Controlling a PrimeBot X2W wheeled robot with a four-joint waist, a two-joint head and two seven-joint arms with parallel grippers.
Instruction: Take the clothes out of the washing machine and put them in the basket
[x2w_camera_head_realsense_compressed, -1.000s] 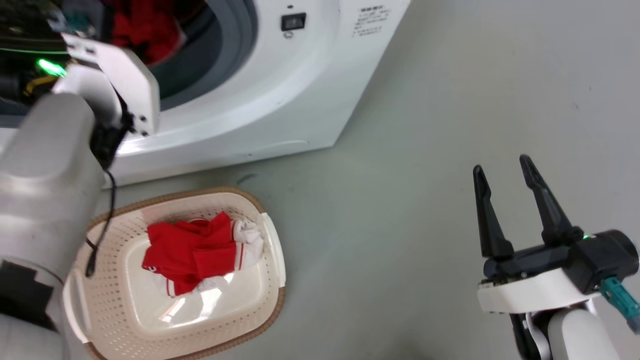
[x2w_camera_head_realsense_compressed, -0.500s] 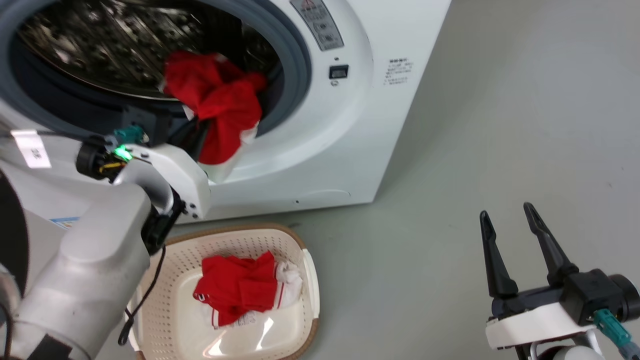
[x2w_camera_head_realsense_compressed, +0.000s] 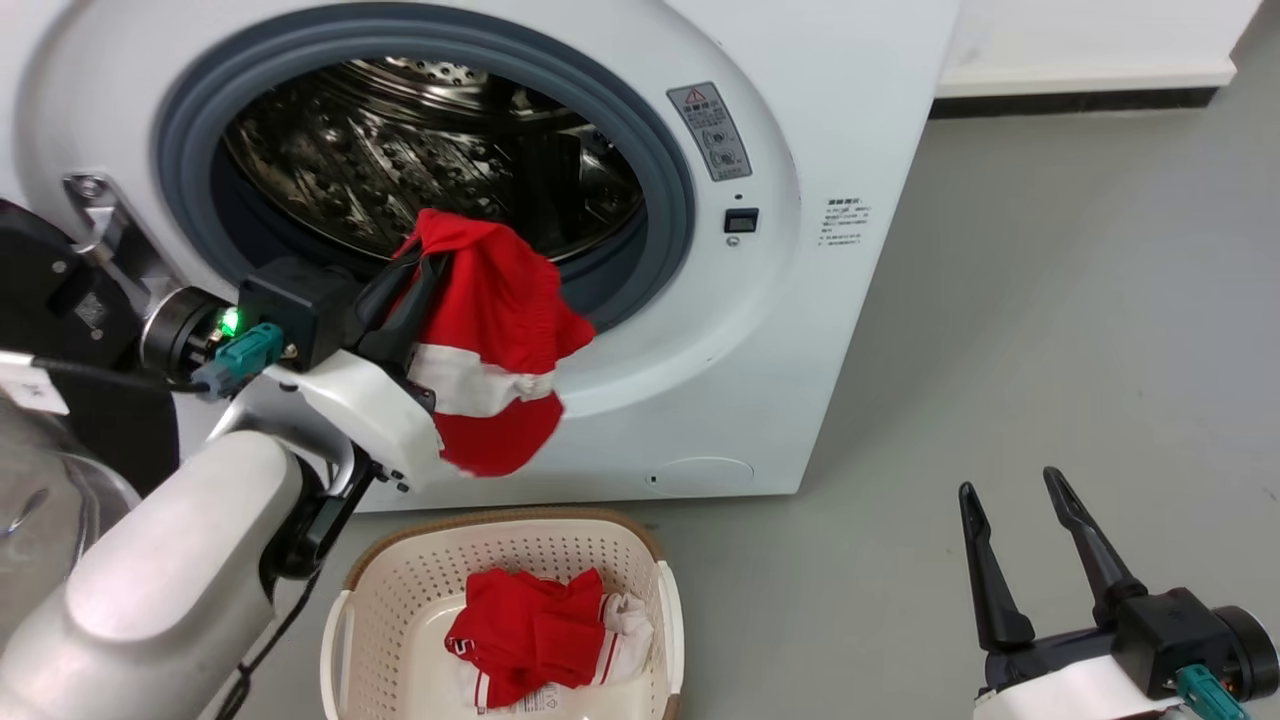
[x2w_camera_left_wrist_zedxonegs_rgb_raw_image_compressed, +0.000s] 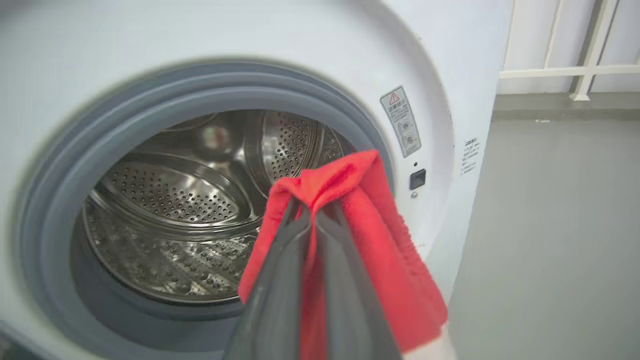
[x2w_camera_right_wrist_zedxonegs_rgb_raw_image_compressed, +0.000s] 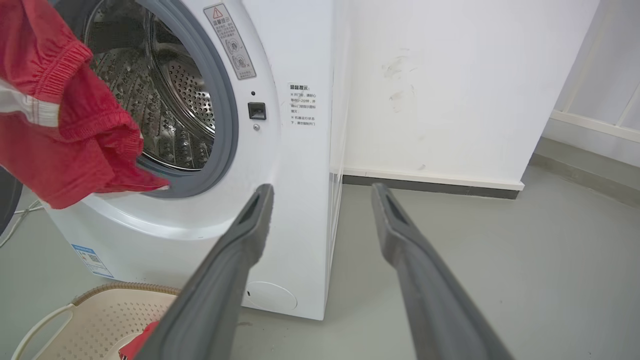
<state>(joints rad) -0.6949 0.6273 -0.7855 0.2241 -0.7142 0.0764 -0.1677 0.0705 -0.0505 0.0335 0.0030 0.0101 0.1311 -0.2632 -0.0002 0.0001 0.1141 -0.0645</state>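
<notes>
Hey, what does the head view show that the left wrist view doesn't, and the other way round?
Head view adds the basket with a red garment lying in it, and the open right end effector. Left wrist view adds a white railing past the machine. Both share the washing machine, its steel drum, and the left end effector shut on the white-banded garment.

Red garment (x2w_camera_head_realsense_compressed: 500, 310) now outside drum (x2w_camera_head_realsense_compressed: 400, 170)
</notes>
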